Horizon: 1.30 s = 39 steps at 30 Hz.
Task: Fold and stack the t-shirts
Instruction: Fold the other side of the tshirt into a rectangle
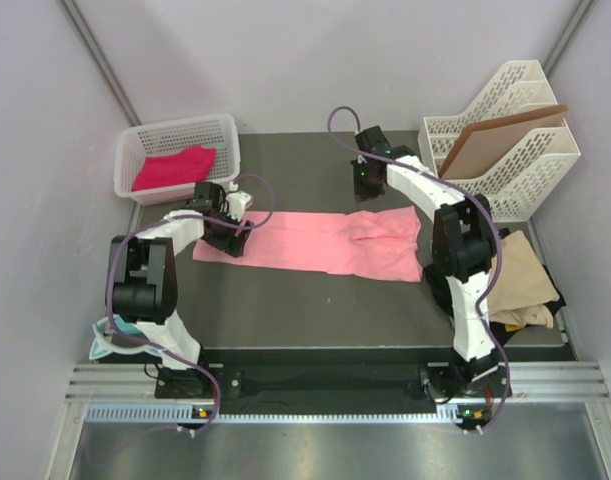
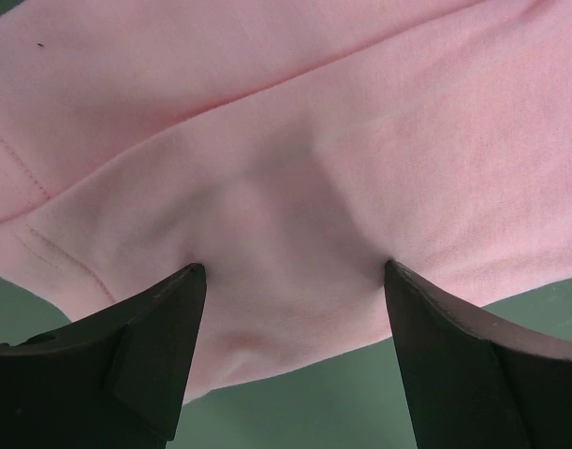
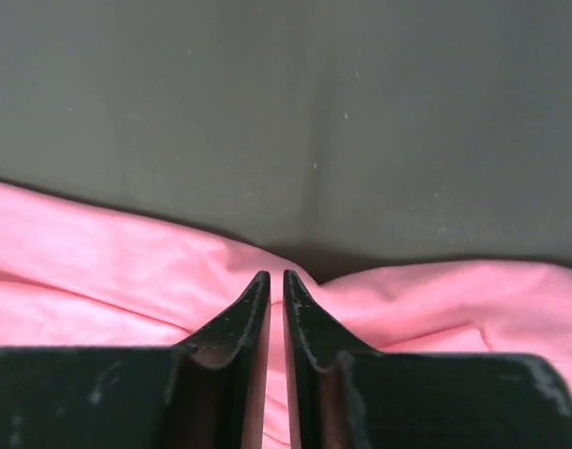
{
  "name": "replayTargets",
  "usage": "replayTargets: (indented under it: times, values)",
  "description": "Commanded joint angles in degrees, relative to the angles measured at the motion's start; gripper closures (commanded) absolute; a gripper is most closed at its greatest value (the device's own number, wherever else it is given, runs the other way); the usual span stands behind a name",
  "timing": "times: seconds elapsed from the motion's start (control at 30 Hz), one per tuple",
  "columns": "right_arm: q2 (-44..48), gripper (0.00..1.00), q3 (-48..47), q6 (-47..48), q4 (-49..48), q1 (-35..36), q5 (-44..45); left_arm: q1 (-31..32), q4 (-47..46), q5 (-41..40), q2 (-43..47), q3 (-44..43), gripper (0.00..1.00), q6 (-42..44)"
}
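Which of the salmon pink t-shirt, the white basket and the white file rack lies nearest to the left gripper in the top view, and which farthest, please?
From the left gripper:
1. The salmon pink t-shirt, directly under it, mid-table.
2. The white basket, at the back-left corner.
3. The white file rack, at the back right, across the table.

Your salmon-pink cloth t-shirt (image 1: 315, 245) looks soft and matt, the white latticed basket (image 1: 230, 150) at ten o'clock plastic.

No readable text, labels, brands, numbers or signs on anything in view.
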<state>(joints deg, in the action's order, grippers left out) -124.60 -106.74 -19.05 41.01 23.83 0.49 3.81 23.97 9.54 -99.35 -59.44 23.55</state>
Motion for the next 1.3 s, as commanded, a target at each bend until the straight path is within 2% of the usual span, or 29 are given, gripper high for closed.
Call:
replayTargets:
  times: [0.0,0.03,0.07,0.13,0.33,0.5,0.57,1.0,1.1,1.27]
  values:
    - [2.24,0.85,-3.05,1.03,0.74,-0.37,1.94,-0.21,0.21,-5.76,-0.93,2.84,0.19,2.55]
    - [3.38,0.74,-0.34,1.29,-0.05,-0.54,2.66,-0.21,0.03,-5.85,-1.02,3.01,0.19,2.64]
    - [5.31,0.68,0.73,1.64,-1.10,-1.07,3.11,-0.21,0.03,-5.76,-1.19,3.10,0.19,2.64]
    - [7.16,0.65,3.55,1.73,-1.46,-1.77,2.15,-0.21,0.03,-5.67,-1.46,2.93,0.19,2.47]
    - [7.35,0.65,7.94,1.65,-1.64,-2.21,-0.23,-0.21,-0.06,-5.23,-1.55,2.84,0.19,1.85]
    - [5.86,0.70,9.26,1.03,-1.73,-2.21,-1.62,-0.21,-0.06,-5.32,-1.28,3.10,0.19,1.85]
    - [5.24,0.75,9.44,0.86,-1.90,-2.21,-1.63,-0.21,-0.15,-5.50,-1.02,3.36,0.19,1.94]
    - [4.45,0.75,12.69,-0.99,-1.64,-2.13,-3.04,-0.21,0.03,-5.41,-1.46,1.87,0.19,1.76]
    - [4.36,1.00,12.78,-0.99,-1.81,-2.13,-3.13,-0.21,-0.15,-5.41,-1.37,2.48,0.19,1.41]
    - [4.36,1.00,8.76,-0.99,-0.67,-2.13,-3.22,-0.30,-0.76,-5.76,-0.23,4.41,0.19,1.76]
